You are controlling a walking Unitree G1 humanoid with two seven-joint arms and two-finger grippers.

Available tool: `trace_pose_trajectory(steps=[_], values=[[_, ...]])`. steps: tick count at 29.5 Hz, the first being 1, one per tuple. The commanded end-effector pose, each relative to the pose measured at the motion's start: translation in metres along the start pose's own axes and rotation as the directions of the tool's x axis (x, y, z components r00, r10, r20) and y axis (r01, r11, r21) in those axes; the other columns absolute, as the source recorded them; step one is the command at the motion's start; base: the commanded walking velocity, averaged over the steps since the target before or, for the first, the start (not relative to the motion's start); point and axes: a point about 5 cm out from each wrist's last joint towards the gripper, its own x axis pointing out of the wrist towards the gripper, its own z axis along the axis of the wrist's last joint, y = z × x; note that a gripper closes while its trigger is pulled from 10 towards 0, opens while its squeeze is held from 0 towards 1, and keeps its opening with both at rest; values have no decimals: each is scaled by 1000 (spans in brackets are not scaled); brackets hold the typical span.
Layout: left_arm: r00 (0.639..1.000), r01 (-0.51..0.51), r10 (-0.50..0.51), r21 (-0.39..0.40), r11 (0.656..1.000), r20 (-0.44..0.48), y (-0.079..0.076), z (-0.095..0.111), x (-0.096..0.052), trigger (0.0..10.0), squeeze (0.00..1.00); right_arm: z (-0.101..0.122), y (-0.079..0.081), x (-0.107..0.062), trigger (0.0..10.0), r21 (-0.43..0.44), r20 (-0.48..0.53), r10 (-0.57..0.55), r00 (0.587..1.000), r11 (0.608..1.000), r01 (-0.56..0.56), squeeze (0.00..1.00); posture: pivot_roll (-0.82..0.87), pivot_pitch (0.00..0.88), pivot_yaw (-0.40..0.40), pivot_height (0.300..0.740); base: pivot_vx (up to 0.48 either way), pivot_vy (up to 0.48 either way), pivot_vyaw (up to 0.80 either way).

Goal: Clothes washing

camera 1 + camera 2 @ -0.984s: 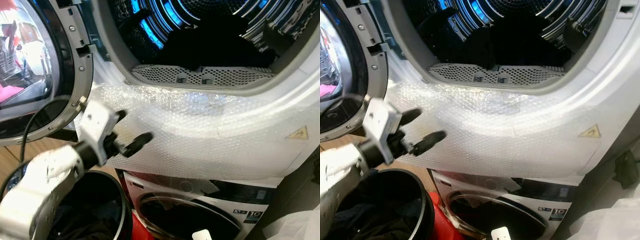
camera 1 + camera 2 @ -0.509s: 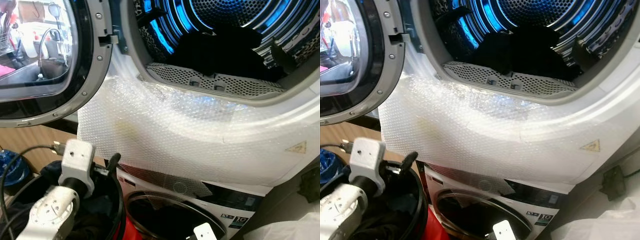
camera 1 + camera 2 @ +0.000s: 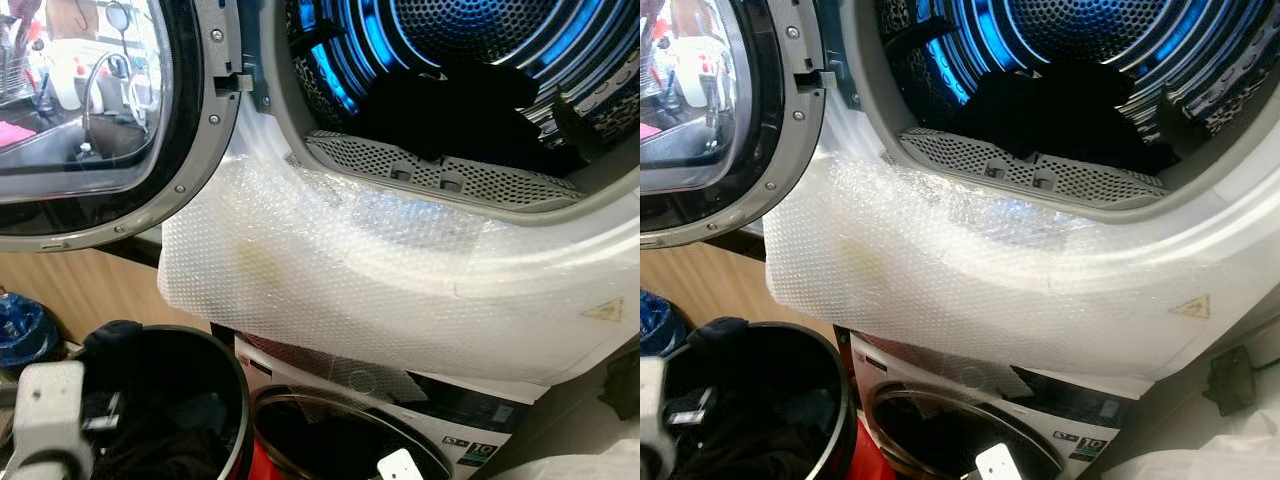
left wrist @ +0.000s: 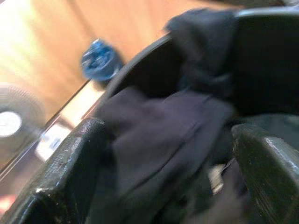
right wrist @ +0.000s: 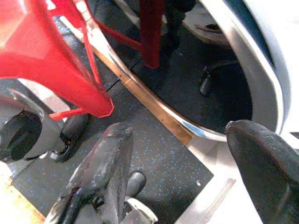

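Observation:
The upper machine's drum (image 3: 470,40) stands open, lit blue, with dark clothes (image 3: 450,100) lying inside. Its round door (image 3: 190,150) is swung open to the left. Low on the left is a black basket (image 3: 225,375) holding more dark clothes (image 4: 159,140). My left gripper (image 4: 166,135) is open just above those clothes, inside the basket, with nothing held. Its white wrist block (image 3: 45,410) shows at the basket's near rim. My right gripper (image 5: 180,135) hangs open low over the dark floor.
Bubble wrap (image 3: 400,290) covers the upper machine's front below the opening. A second machine (image 3: 340,440) sits underneath. A red stool (image 5: 56,56) stands by the right gripper. A blue object (image 3: 20,330) lies on the floor at the far left.
My left arm has dropped from in front of the bubble wrap down into the basket. The head camera has tilted, so the drum sits lower in view.

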Motion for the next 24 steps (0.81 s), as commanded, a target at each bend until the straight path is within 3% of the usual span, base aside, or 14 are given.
trace_pose_trajectory(steps=[1,9,12,14,24], values=[[999,-32,32,4,999,12,4,3,-6,10000,1000,-4,2,0,10000,-6,-18,10,1000,1000,-10,0,498,0,-36,740,0,0,0],[990,-138,138,-11,990,13,22,10,-17,10000,1000,-4,3,0,10000,-28,-20,26,999,999,-27,0,533,0,-46,740,0,0,0],[989,-145,145,2,989,21,24,10,-15,10000,1000,-1,3,0,10000,-28,-13,26,1000,999,-26,0,535,0,-50,740,0,0,0],[991,-125,126,-25,992,47,22,14,-6,10000,1000,-1,2,0,10000,-27,-12,26,1000,999,-26,0,527,0,-60,740,0,0,0],[995,-23,27,-44,999,91,14,26,7,10000,1000,0,0,0,10000,-29,-9,22,1000,999,-22,0,508,0,-68,740,0,0,0]])
